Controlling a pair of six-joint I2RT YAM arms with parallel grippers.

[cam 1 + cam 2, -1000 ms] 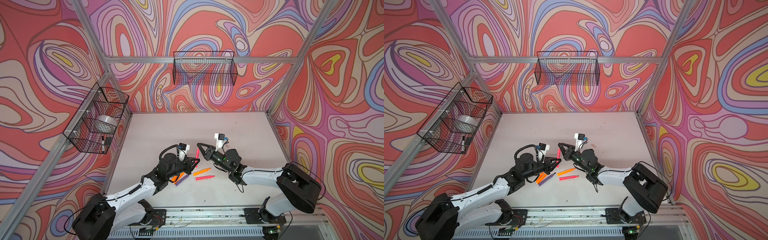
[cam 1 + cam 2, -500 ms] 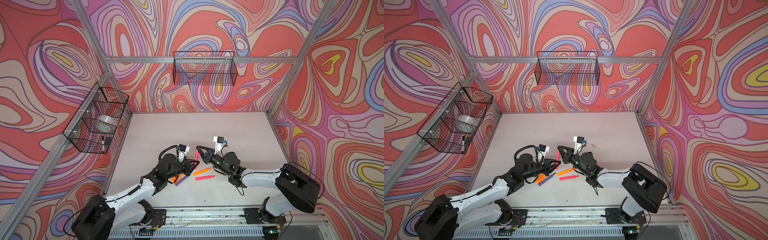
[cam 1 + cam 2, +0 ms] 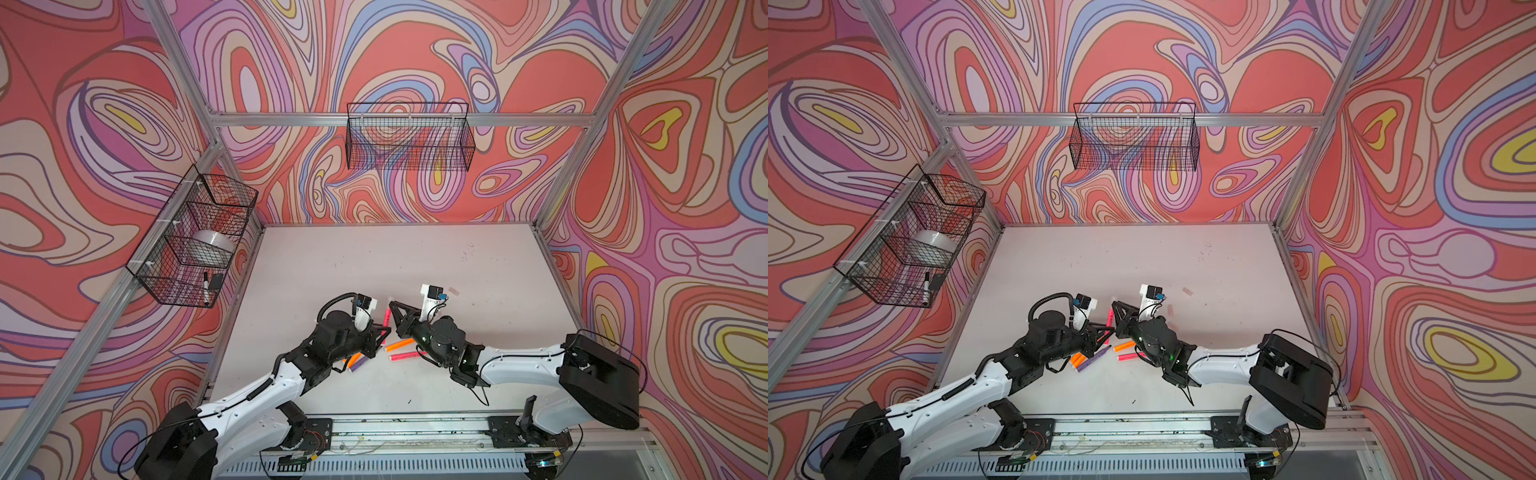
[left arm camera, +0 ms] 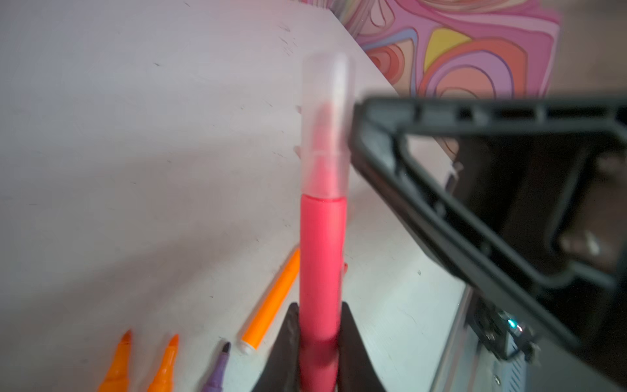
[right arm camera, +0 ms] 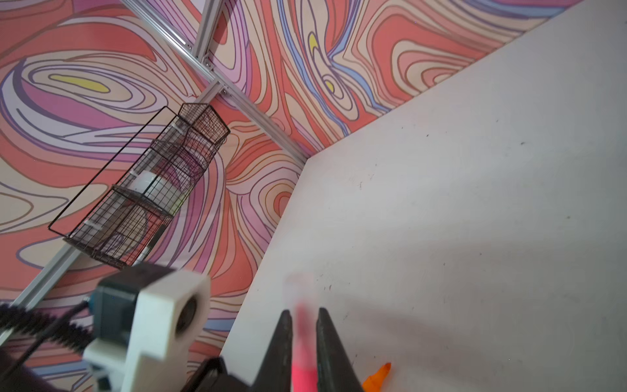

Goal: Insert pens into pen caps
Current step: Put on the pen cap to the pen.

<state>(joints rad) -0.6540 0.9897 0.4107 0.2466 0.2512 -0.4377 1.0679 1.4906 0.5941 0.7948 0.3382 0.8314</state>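
The bench (image 3: 374, 257) fills the lower middle of both top views; my two arms meet over its near half, just below centre of frame. The left end effector (image 4: 319, 315) is clenched on the lower barrel of a hot pink pen (image 4: 322, 254), holding it raised off the bench. The right end effector (image 5: 304, 314) meets it tip to tip, jaws drawn almost together and one finger against the pen's far end; its wrist view shows a pink blur in the slit between the jaws, and I cannot tell whether they pinch anything or merely press. The other pens (image 3: 400, 343), orange, pink and purple, lie on the bench under the two wrists, at least three with bare tips; spare caps (image 3: 1188, 292) lie pale just right of the right wrist in a top view. Smallest, the translucent cap (image 4: 325, 118) sits on the held pen, its mouth at the barrel's shoulder, the nib showing through.

I judge this cap's seating to be the step in hand, and all but done. Next I would want a last push along the pen's axis, then the right jaws backing clear without dragging the cap off, then the capped pen laid apart from the bare ones.
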